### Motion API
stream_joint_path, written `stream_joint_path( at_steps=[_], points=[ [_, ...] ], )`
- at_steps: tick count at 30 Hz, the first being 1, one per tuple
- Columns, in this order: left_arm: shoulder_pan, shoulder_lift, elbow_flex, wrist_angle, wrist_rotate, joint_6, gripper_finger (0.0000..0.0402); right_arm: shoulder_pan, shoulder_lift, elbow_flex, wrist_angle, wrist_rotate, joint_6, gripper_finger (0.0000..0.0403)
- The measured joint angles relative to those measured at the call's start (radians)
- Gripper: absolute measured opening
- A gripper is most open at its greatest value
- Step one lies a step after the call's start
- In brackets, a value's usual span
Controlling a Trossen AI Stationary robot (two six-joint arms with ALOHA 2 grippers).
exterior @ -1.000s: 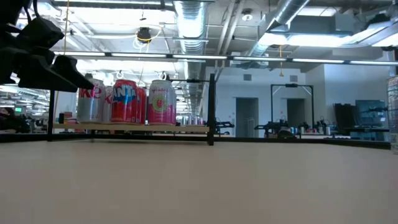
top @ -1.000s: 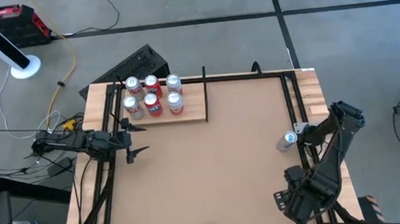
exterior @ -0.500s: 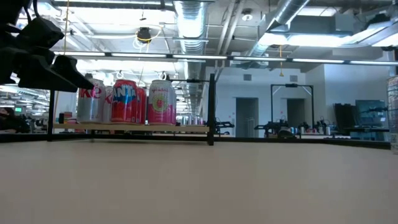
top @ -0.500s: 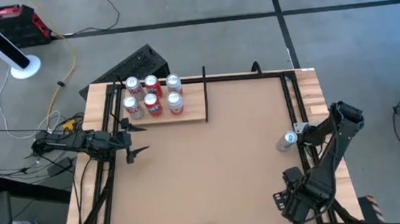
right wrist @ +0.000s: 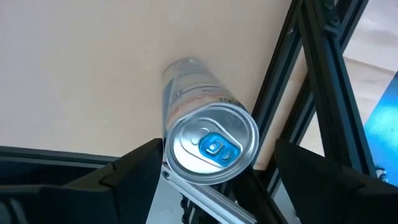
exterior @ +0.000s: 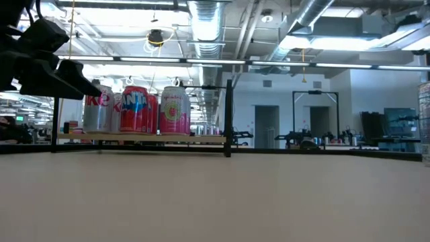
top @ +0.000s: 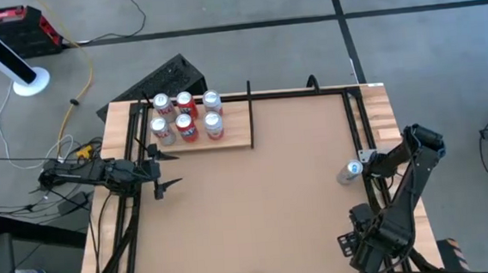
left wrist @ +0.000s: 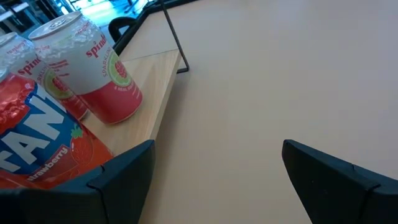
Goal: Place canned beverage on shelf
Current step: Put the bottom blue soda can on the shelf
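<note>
Already six cans [top: 186, 116] stand on the shelf [top: 237, 135].

Right arm gripper: shifted slightly toward the table's near right corner compared with a second ago.
Right arm elbow [top: 423, 140]: displaced marginally outward, to the right, over the same interval.
Right arm link between them: now stands a little steeper in the high view.
</note>
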Motion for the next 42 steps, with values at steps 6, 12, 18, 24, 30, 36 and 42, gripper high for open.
stream_joint_path(
  at_steps=[6,12,18,24,30,36,42],
  points=[
    [0.0,0.0,0.0,0.0,0.0,0.0,0.0336,-0.004,0.0,0.0,0.0,0.026,-0.003,0.0334],
    [0.0,0.0,0.0,0.0,0.0,0.0,0.0336,-0.008,0.001,-0.086,0.093,0.001,-0.008,0.0334],
    [0.0,0.0,0.0,0.0,0.0,0.0,0.0336,-0.001,0.001,-0.143,0.146,-0.002,-0.009,0.0334],
    [0.0,0.0,0.0,0.0,0.0,0.0,0.0336,-0.002,0.001,-0.145,0.193,-0.008,-0.01,0.0334],
    [0.0,0.0,0.0,0.0,0.0,0.0,0.0336,-0.002,0.001,-0.145,0.229,-0.009,-0.011,0.0322],
    [0.0,0.0,0.0,0.0,0.0,0.0,0.0336,-0.014,0.001,-0.144,0.244,-0.01,-0.052,0.0269],
    [0.0,0.0,0.0,0.0,0.0,0.0,0.0336,-0.084,0.001,-0.084,0.245,0.064,-0.172,0.026]
  ],
)
